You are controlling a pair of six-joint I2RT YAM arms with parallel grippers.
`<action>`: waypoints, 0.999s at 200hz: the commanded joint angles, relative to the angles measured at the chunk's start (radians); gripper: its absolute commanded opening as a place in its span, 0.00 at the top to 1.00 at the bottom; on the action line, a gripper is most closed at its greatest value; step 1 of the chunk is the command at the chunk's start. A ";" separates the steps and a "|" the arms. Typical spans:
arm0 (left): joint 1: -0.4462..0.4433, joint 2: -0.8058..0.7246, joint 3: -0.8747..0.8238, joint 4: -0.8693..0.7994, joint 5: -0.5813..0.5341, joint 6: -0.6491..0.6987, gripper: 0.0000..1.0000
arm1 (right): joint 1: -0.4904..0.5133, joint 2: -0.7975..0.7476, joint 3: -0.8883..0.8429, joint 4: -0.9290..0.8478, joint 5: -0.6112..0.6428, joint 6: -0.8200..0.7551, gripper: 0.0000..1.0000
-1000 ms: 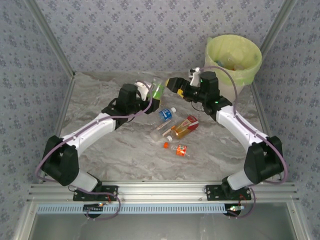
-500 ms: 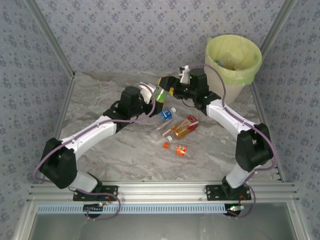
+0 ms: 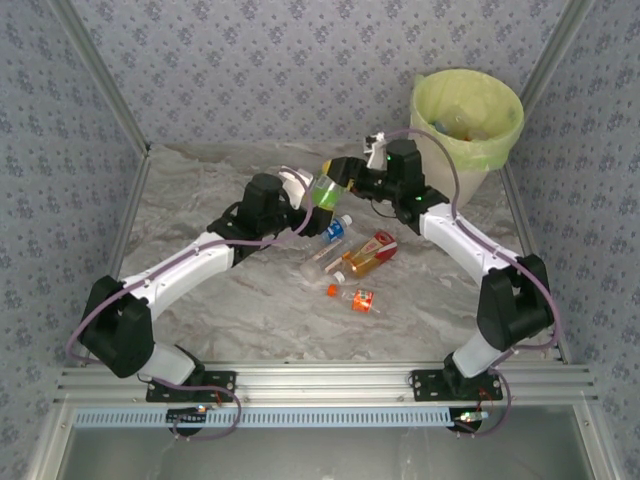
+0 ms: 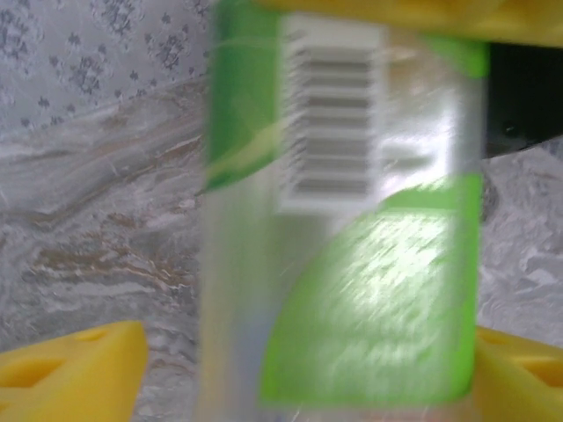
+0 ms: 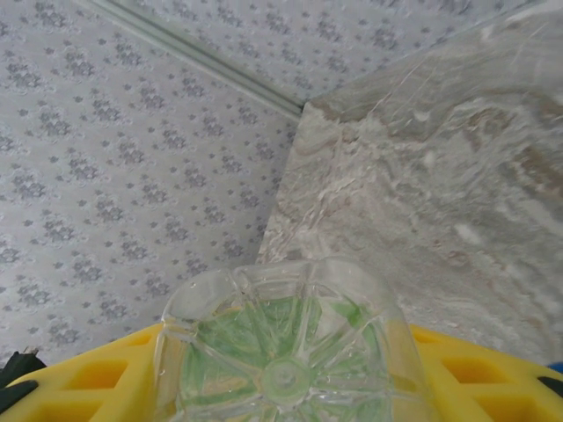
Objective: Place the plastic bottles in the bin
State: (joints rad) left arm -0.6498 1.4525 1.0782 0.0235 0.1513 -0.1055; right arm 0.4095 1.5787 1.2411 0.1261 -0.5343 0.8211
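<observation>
Left wrist view: clear plastic bottle, green-labelled, with white barcode panel.

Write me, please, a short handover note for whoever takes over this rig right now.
Left tool: open, loosely around the green-label bottle, with a gap on one side.
Right tool: shut on that bottle near its base, holding it above the table.
Bin: far right corner. Some things lie inside, too small to name.
On the table: blue-label bottle, red-label bottle, orange-label bottle, and at least one more beside them.
To do: carry the green one to the bin, then the rest.
</observation>
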 commanded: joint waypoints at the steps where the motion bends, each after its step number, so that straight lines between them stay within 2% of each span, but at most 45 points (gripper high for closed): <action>1: 0.010 -0.060 0.017 0.018 0.052 -0.040 0.07 | -0.038 -0.078 -0.012 -0.059 0.052 -0.072 0.53; 12: 0.016 -0.089 -0.009 0.041 0.062 -0.066 0.01 | -0.055 -0.100 -0.017 -0.081 0.062 -0.091 0.54; 44: 0.053 -0.175 -0.094 0.058 0.067 -0.136 0.01 | -0.119 -0.158 -0.033 -0.114 0.100 -0.120 0.55; 59: 0.050 -0.211 -0.119 0.033 -0.017 -0.130 0.01 | -0.145 -0.181 -0.021 -0.144 0.117 -0.150 0.55; 101: 0.058 -0.261 -0.145 0.005 -0.139 -0.134 0.01 | -0.207 -0.213 0.038 -0.189 0.145 -0.225 0.56; 152: 0.068 -0.334 -0.162 -0.100 -0.179 -0.159 0.01 | -0.276 -0.203 0.198 -0.235 0.182 -0.338 0.56; 200: 0.105 -0.436 -0.286 -0.099 -0.297 -0.293 0.01 | -0.331 -0.098 0.436 -0.320 0.255 -0.483 0.56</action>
State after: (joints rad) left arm -0.5644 1.0637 0.8566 -0.0582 -0.0616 -0.3080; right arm 0.1078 1.4239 1.5578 -0.1421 -0.3405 0.4480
